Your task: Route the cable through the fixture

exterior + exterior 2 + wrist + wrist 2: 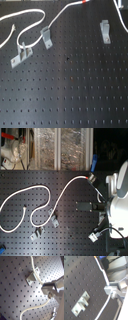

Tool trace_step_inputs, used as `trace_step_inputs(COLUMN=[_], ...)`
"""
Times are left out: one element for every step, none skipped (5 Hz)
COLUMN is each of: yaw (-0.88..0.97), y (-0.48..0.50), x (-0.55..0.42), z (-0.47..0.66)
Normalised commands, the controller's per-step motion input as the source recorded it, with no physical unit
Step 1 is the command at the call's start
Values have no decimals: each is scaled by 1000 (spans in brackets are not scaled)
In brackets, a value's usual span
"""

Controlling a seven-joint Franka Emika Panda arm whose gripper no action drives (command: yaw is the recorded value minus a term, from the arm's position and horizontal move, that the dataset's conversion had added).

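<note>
The white cable [42,188] loops over the black board, and its red-orange band [90,178] lies near the arm [117,198]. In both wrist views my gripper [111,293] [50,294] looks shut on the cable [104,273], held above the board. The fixture [104,30], a small grey forked clip, stands at the first exterior view's upper right. It shows in both wrist views [31,278] [81,304], close to the gripper. The cable [37,274] runs over or just beside its top; I cannot tell which. My gripper is out of the first exterior view.
A slanted clip [46,36] and a flat two-post bracket [21,54] stand at the first exterior view's left, by the cable loops. Clear bins [60,148] line the board's far edge in the second exterior view. A loose cable tail [30,309] curves over the board.
</note>
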Motion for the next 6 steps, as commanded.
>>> trace_step_inputs(yaw=[0,0,0,0,0,0], y=[337,317,369,500,496,11], x=[-246,-226,-270,-128,-119,0], z=[-5,-6,10,445,494,0])
